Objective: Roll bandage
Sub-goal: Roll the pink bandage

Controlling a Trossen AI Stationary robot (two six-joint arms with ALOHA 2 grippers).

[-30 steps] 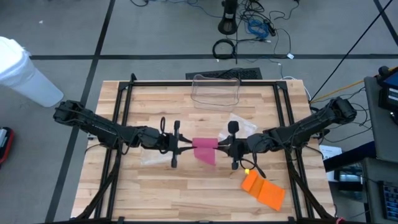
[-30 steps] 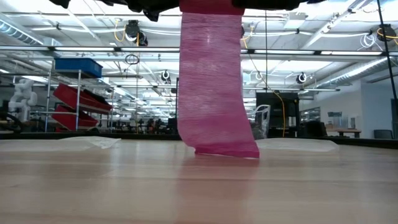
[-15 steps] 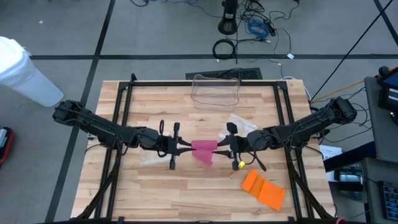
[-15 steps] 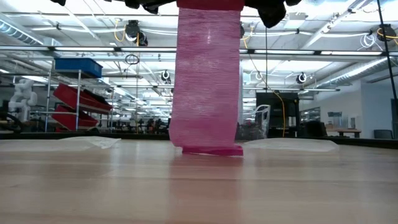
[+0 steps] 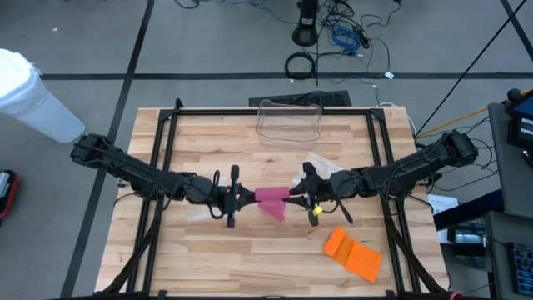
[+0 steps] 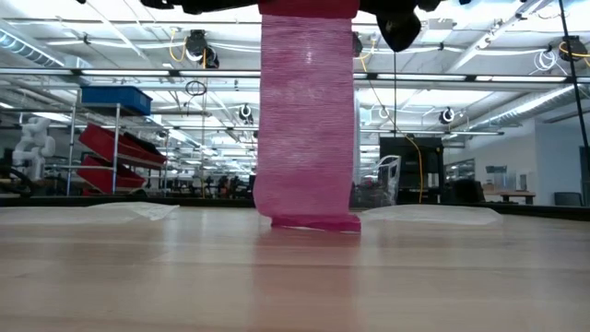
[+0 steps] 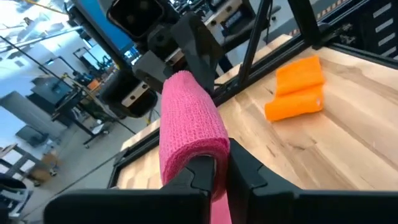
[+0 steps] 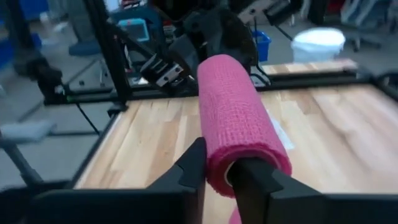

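Note:
A pink bandage roll is held level above the table's middle between my two grippers. Its loose strip hangs straight down, and its lower end rests on the wood. My left gripper is shut on the roll's left end and my right gripper on its right end. The roll also shows in the left wrist view and the right wrist view. My left gripper holds the roll's left end, coming level from the table's left, along the roll's axis. A layer of bandage sits pinched between the two fingers. The roll is clear of the table. My right gripper holds the roll's right end, coming level from the table's right, along the roll's axis. One finger seems to sit inside the roll's hollow and the other outside its wall. The roll is level and lifted clear.
An orange bandage lies near the table's front right and shows in the left wrist view. A clear plastic container stands at the far middle. Clear wrappers lie behind the right gripper and under the left.
My right gripper has shifted a little toward the table's left and turned about its own axis. The hanging strip's lower end has slid toward the table's left along the wood, and the strip now hangs straighter under the roll.

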